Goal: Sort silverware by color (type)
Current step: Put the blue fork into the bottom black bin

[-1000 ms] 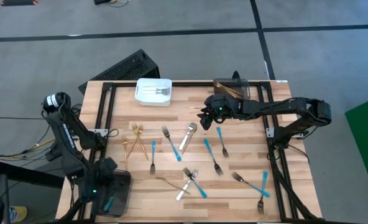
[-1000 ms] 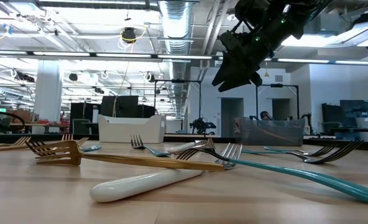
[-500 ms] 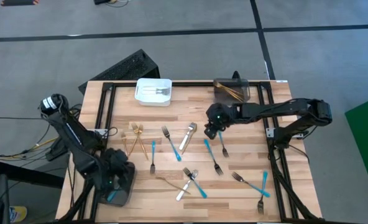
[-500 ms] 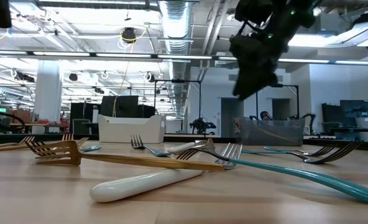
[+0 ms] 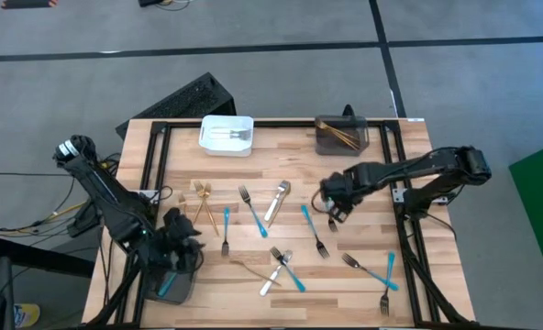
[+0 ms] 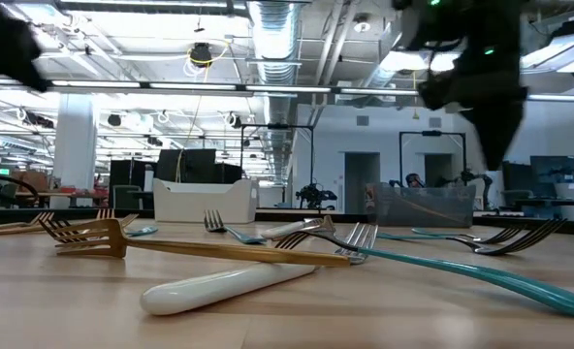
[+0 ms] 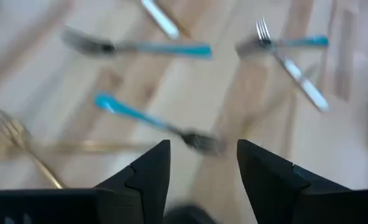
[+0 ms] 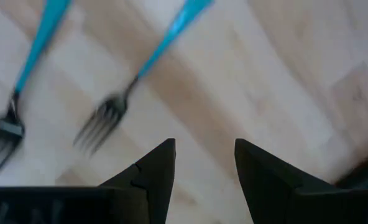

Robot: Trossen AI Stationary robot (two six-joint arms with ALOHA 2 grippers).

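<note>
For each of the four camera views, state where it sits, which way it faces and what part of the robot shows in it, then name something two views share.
High view: above the table, facing straight down; both arms, left tool, right tool.
Low view: at tabletop height, facing level across to the room; a gold fork lies near, a dark arm overhead.
Left wrist view: on the left arm, facing down past its open fingers at scattered silverware.
Right wrist view: on the right arm, facing down past its open fingers at a blue-handled fork.
Shared: the white bin shows in high and low views.

Wooden counter (image 5: 363, 293) w/ scattered silverware (image 5: 281, 229), white bin (image 5: 227, 135) & dark bin (image 5: 343, 135) at far edge, another dark bin (image 5: 166, 284) at near-left corner.
</note>
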